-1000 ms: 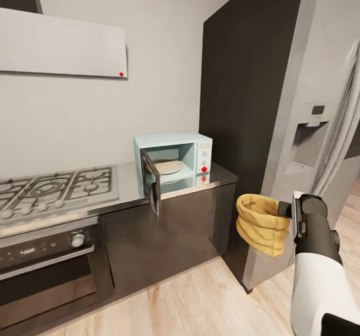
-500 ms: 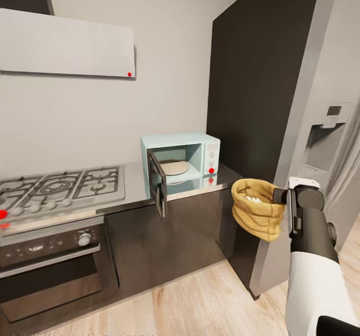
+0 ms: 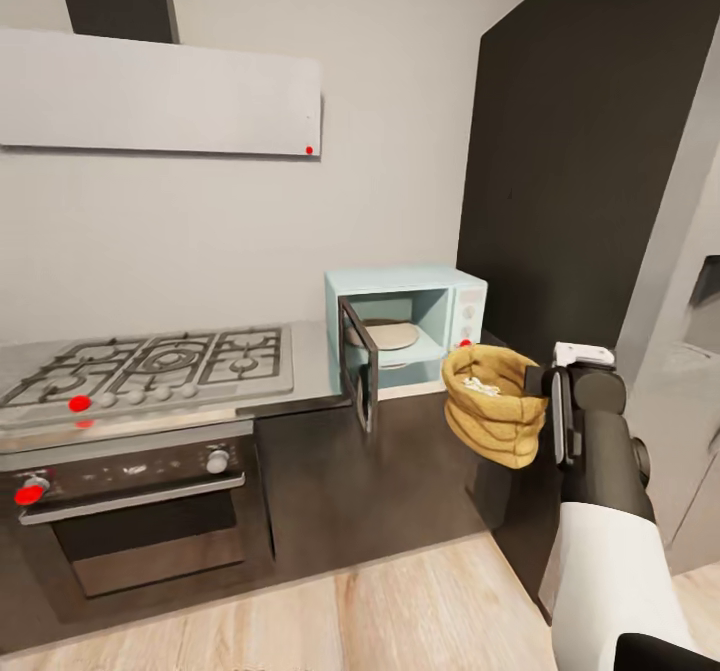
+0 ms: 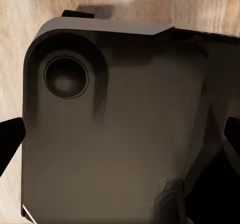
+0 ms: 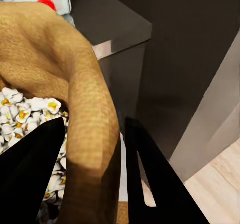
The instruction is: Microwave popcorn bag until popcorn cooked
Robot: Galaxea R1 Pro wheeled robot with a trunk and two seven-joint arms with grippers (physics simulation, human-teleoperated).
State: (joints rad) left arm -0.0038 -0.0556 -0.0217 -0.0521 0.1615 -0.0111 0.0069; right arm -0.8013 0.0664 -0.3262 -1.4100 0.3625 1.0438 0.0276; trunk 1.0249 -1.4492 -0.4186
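The right gripper [image 3: 548,383] is clenched on the rim of the popcorn bag [image 3: 490,413]; in the right wrist view one finger sits inside the mouth and the other [image 5: 150,179] outside the rolled wall. The bag hangs upright in the air at about 4 o'clock from the microwave [image 3: 408,329], in front of the countertop [image 3: 310,391] edge and clear of it. White popcorn [image 5: 25,111] shows inside the mouth.

The microwave door [image 3: 360,371] stands open, swung toward the robot on the hinge side nearest the gas hob [image 3: 150,366]. The cavity holds a round turntable plate [image 3: 385,333].

Step in hand, as judged: carry the bag into the open cavity.

- Approach from the 4 o'clock side, away from the door, so that the bag does not strike the door edge.
- Raise the bag above the cavity floor before moving inward; its base currently hangs below countertop level.
- Keep the mouth upward so the contents stay inside.
- Set the bag on the plate, well inside, so the door can close.

The left gripper faces a dark robot body panel [image 4: 120,129] with wood floor [image 4: 150,4] beyond; its finger tips [image 4: 10,139] appear wide apart, with nothing between them.
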